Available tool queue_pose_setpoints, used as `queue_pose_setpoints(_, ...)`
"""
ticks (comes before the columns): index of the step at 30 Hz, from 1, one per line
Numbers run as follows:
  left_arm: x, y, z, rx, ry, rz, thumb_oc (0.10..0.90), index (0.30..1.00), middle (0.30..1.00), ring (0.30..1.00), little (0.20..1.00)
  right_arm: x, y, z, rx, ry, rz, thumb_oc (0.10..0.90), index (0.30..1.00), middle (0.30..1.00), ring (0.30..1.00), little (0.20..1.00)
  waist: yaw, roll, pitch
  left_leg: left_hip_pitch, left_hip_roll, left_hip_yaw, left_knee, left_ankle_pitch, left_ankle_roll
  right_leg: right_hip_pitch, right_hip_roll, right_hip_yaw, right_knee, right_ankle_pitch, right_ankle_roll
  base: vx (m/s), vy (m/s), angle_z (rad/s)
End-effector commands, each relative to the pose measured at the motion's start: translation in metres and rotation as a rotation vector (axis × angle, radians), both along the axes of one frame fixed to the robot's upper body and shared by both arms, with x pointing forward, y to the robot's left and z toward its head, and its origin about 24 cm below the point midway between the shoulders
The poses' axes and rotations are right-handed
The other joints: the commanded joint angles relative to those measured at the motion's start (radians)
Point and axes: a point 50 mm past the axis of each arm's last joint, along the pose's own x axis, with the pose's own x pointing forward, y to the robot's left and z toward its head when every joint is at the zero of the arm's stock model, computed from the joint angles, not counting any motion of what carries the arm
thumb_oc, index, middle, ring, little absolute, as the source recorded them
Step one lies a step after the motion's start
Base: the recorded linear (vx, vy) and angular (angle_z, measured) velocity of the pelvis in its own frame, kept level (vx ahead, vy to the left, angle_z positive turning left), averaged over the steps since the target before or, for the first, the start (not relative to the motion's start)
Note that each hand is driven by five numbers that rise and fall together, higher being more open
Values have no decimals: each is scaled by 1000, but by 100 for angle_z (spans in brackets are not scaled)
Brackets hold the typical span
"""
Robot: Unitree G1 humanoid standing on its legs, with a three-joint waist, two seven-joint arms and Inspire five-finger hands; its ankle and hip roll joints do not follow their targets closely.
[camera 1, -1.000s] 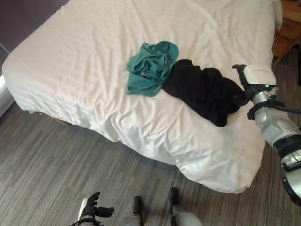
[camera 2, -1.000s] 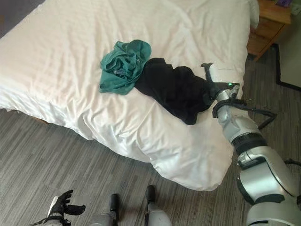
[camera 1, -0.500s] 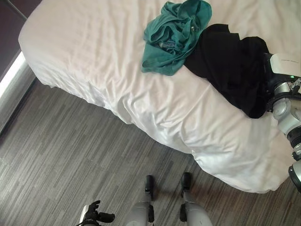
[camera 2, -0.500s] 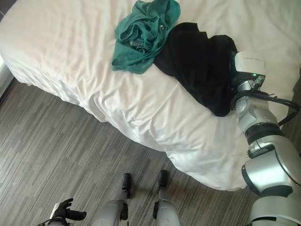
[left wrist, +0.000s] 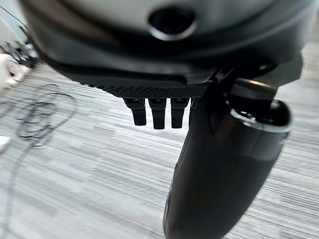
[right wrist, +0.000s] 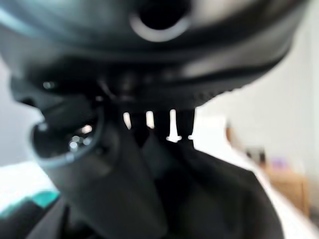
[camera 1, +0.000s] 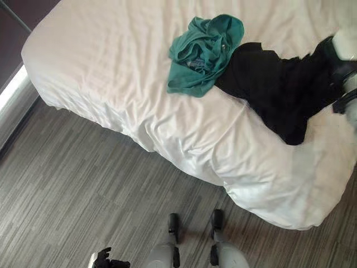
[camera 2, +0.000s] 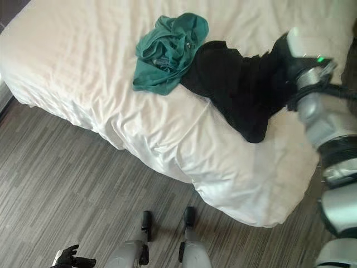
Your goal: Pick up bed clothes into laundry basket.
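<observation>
No writing can be read on any of the clothes or bedding.

Low at the robot's left side, over the grey wood-grain plank floor (camera 1: pixel 83 184), hangs the dark left hand (camera 2: pixel 70 257). Its own wrist view shows what the head views cannot: the fingers (left wrist: pixel 152 112) hang down relaxed with the thumb apart from them, and nothing is in the grasp.

The bed with its wrinkled white sheet (camera 1: pixel 111 67) fills the upper part of both eye views, one corner pointing down toward the robot. On the sheet lies a crumpled teal-green garment (camera 1: pixel 203 53), bunched into a rough heap, its longer side running from the near left up to the far right. Its right edge touches, and seems to overlap slightly, a black cloth garment (camera 2: pixel 240 84). That black piece stretches long across the bed, its axis running from the teal heap rightward, with a tail drooping toward the near edge of the mattress.

At the black garment's right end sits the dark right hand (camera 2: pixel 290 58) with its white cover. In the right wrist view black fabric (right wrist: pixel 214 199) is drawn up against the fingers (right wrist: pixel 174 124) and thumb, so the hand looks clenched on the cloth, though that view is soft.
</observation>
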Motion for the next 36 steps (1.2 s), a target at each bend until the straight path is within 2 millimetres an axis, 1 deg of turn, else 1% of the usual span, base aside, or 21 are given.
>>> queue_pose_setpoints(1,-44,48,11,135,148,66,800,900,900,900,900,-58,-19,74,75,-418,-29,400,300,300,300,300,-69,-128,-206,17,12,52,1,-41,-72,70,-81,147,4,-114,138,120,133,-27)
queue_pose_setpoints(2,-41,48,11,128,139,80,800,900,900,900,900,-85,-33,85,78,-509,-59,400,300,300,300,300,-95,-138,-230,40,11,61,1,-58,-66,83,-85,157,4,-113,144,92,104,-19)
queue_pose_setpoints(3,-41,50,13,136,139,76,800,900,900,900,900,-87,-35,82,84,-509,-65,400,300,300,300,300,-90,-145,-228,41,11,61,1,-59,-66,85,-85,157,4,-114,144,95,73,-13)
queue_pose_setpoints(7,-38,45,11,110,106,120,800,900,900,900,900,-125,-56,88,69,-616,-147,400,300,300,300,300,-162,-143,-258,76,12,90,1,-82,-58,101,-93,180,4,-108,156,34,32,-21)
queue_pose_setpoints(9,-28,47,13,109,47,151,800,900,900,900,900,-140,-72,77,81,-633,-209,400,300,300,300,300,-205,-146,-268,87,12,100,1,-92,-53,103,-93,188,7,-105,160,16,11,-29)
queue_pose_setpoints(10,-14,53,21,131,-35,165,800,900,900,900,900,-152,-92,58,113,-631,-285,400,300,300,300,300,-242,-148,-269,99,12,110,1,-100,-48,104,-91,195,15,-107,160,7,8,-19)
queue_pose_setpoints(11,-11,56,23,144,-38,150,800,900,900,900,900,-161,-97,52,121,-632,-303,400,300,300,300,300,-227,-161,-266,100,12,109,1,-101,-47,106,-91,194,16,-108,160,-29,1,-23)
queue_pose_setpoints(13,27,81,55,254,-265,202,800,900,900,900,900,-183,-119,8,148,-565,-415,400,300,300,300,300,-245,-147,-230,130,21,138,1,-118,-40,71,-71,186,84,-117,163,-61,-10,-22)
queue_pose_setpoints(14,54,92,78,325,-354,150,800,900,900,900,900,-188,-116,2,118,-548,-416,400,300,300,300,300,-231,-133,-213,139,29,165,1,-121,-40,46,-69,158,115,-115,164,-76,-27,-48)
queue_pose_setpoints(16,96,115,127,416,-575,224,800,900,900,900,900,-195,-127,-33,155,-484,-484,400,300,300,300,300,-202,-102,-200,155,45,229,1,-126,-41,34,-89,41,136,-124,156,-95,-49,-108)
queue_pose_setpoints(17,109,131,153,491,-619,225,800,900,900,900,900,-194,-135,-69,220,-384,-529,400,300,300,300,300,-205,-90,-197,167,49,252,1,-123,-42,35,-94,7,140,-119,151,-74,-47,-151)
queue_pose_setpoints(18,109,133,155,498,-621,226,800,900,900,900,900,-193,-135,-71,226,-385,-527,400,300,300,300,300,-205,-97,-195,165,49,253,1,-116,-42,32,-94,7,139,-113,149,-42,-43,-139)
queue_pose_setpoints(19,112,154,185,586,-669,227,800,900,900,900,900,-200,-143,-98,273,-314,-587,400,300,300,300,300,-215,-91,-193,171,52,274,1,-112,-40,39,-93,2,123,-120,151,-19,-40,-112)
queue_pose_setpoints(20,119,154,206,646,-761,196,800,900,900,900,900,-211,-149,-142,362,-224,-672,400,300,300,300,300,-211,-79,-192,182,53,284,1,-116,-38,48,-94,1,117,-126,150,5,-72,-73)
queue_pose_setpoints(22,120,139,261,771,-1036,135,800,900,900,900,900,-260,-158,-234,500,4,-959,400,300,300,300,300,-194,-74,-187,196,59,298,1,-110,-36,58,-96,11,102,-123,151,2,-138,-58)
queue_pose_setpoints(24,102,127,280,786,-1206,160,800,900,900,900,900,-315,-135,-329,701,288,-1211,400,300,300,300,300,-194,-71,-191,199,67,304,1,-98,-42,83,-92,25,62,-115,148,-20,-186,-41)
queue_pose_setpoints(25,100,126,290,802,-1265,173,800,900,900,900,900,-331,-123,-354,803,358,-1275,400,300,300,300,300,-200,-64,-191,201,71,302,1,-91,-44,98,-89,35,39,-117,146,3,-147,-13)
queue_pose_setpoints(29,104,134,318,822,-1384,226,800,900,900,900,900,-380,-88,-404,1059,560,-1475,400,300,300,300,300,-207,-25,-151,189,77,299,78,-47,-59,140,-82,57,16,-141,129,-11,-86,-20)
queue_pose_setpoints(33,117,154,338,943,-1299,270,800,900,900,900,900,-377,-69,-422,1166,626,-1516,400,300,300,300,300,-190,-17,-103,88,92,226,271,-7,-80,158,-71,85,8,-158,100,-12,-64,-33)
queue_pose_setpoints(35,125,160,337,978,-1219,274,800,900,900,900,900,-370,-64,-427,1185,641,-1490,400,300,300,300,300,-171,-20,-108,56,38,142,217,-56,-58,173,-73,119,6,-171,105,206,43,-75)
queue_pose_setpoints(36,133,160,340,1004,-1187,268,800,900,900,900,900,-364,-62,-430,1243,577,-1478,400,300,300,300,300,-160,-17,-112,40,-1,54,136,-65,-46,173,-68,161,5,-167,110,226,76,-86)
